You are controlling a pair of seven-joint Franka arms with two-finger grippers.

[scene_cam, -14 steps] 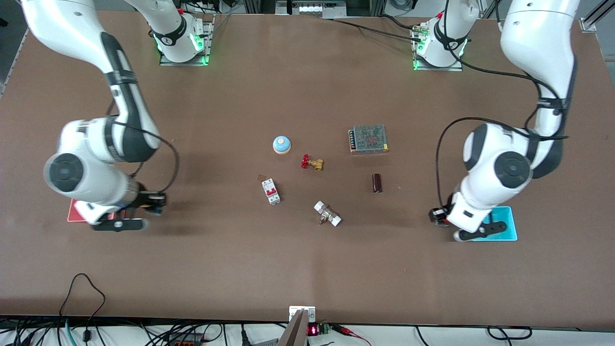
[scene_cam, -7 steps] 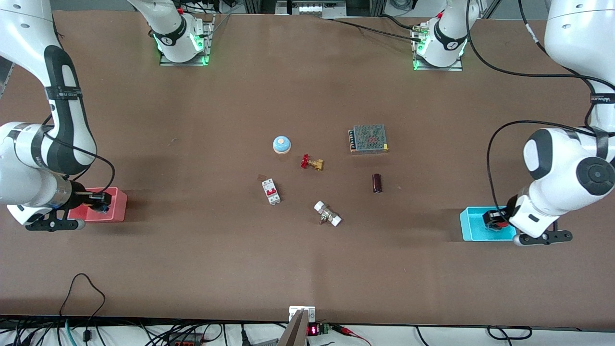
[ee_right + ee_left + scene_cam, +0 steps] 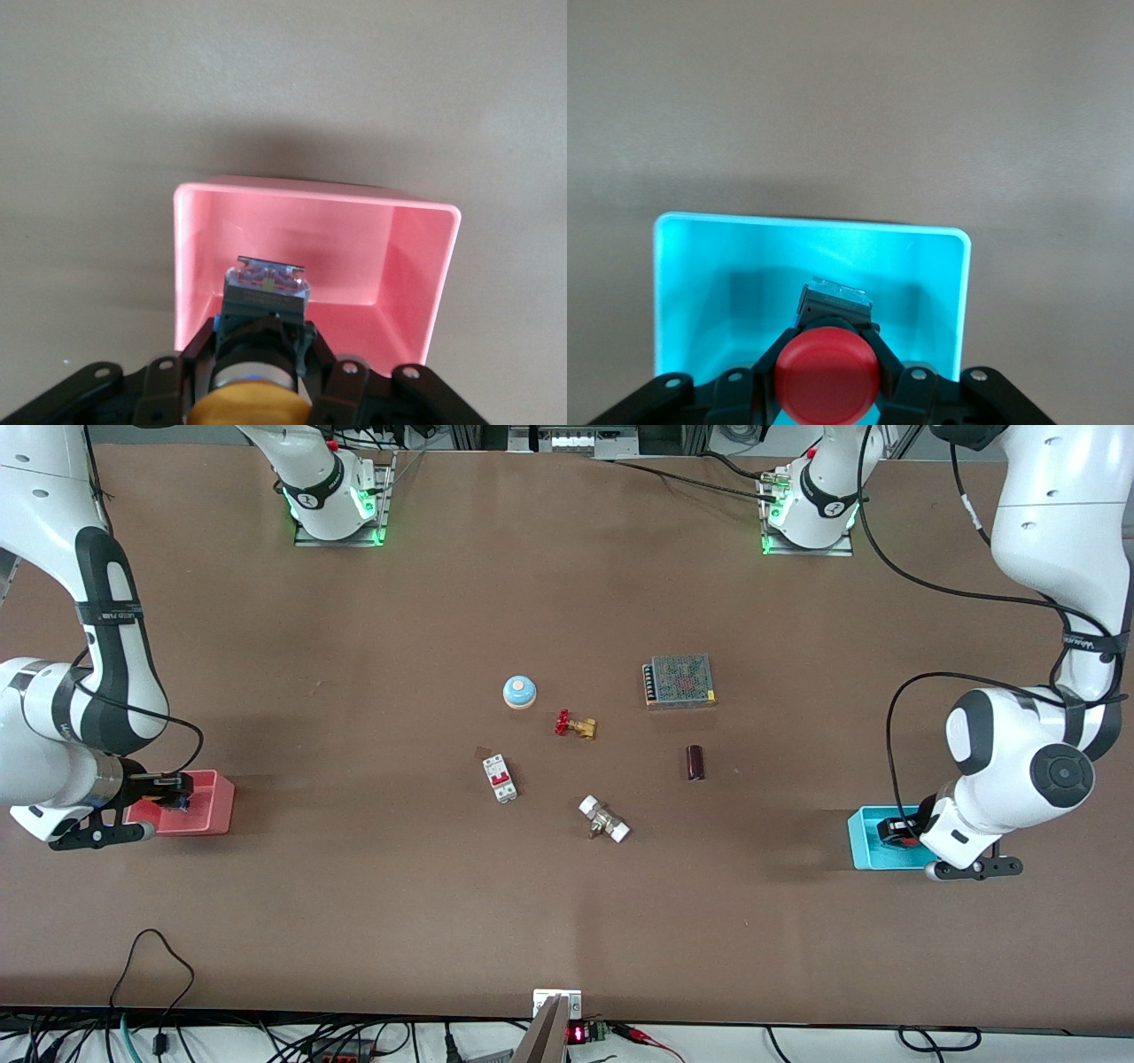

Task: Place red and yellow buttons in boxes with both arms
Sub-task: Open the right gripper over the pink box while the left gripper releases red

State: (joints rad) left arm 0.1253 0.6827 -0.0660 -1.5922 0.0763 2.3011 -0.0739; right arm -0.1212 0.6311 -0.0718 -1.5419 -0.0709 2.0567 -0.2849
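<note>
My left gripper (image 3: 897, 833) is shut on the red button (image 3: 827, 373), which it holds over the inside of the cyan box (image 3: 864, 841) at the left arm's end of the table; the box also shows in the left wrist view (image 3: 682, 292). My right gripper (image 3: 174, 793) is shut on the yellow button (image 3: 257, 403), its black base pointing into the pink-red box (image 3: 213, 810) at the right arm's end; that box also shows in the right wrist view (image 3: 354, 257). Both boxes hold nothing else that I can see.
In the middle of the table lie a blue domed button (image 3: 519, 692), a red-handled brass valve (image 3: 576, 725), a white breaker (image 3: 500, 778), a white-ended fitting (image 3: 603, 819), a dark cylinder (image 3: 695, 763) and a mesh-topped power supply (image 3: 679, 681).
Both arms swung outward from a second ago, uncovering the boxes. Since half a second ago the left gripper shifted slightly toward the table's middle and the right gripper drew back a little.
</note>
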